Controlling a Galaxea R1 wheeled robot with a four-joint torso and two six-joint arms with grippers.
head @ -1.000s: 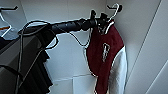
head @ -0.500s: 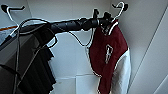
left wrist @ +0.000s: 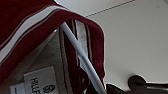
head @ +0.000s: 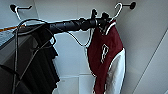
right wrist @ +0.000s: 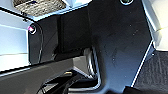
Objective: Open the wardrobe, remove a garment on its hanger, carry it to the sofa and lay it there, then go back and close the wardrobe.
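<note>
I look into the open wardrobe, at its white inner walls. The garment, maroon with white sleeves, hangs at the right on the white hanger, whose hook sits by a dark wall peg. My left arm reaches in from the left, and my left gripper is at the hanger's shoulder beside the collar, shut on it. In the left wrist view the hanger runs close past the striped collar of the garment toward the dark fingers.
A black t-shirt hangs at the left of the wardrobe under another white hook. A cable loops from my left arm in front of it. The wardrobe's right wall stands close beside the jacket. The right wrist view shows my own dark body panels.
Over the last second the jacket and its hanger have shifted slightly left with my left gripper; since half a second ago they have moved further left.
</note>
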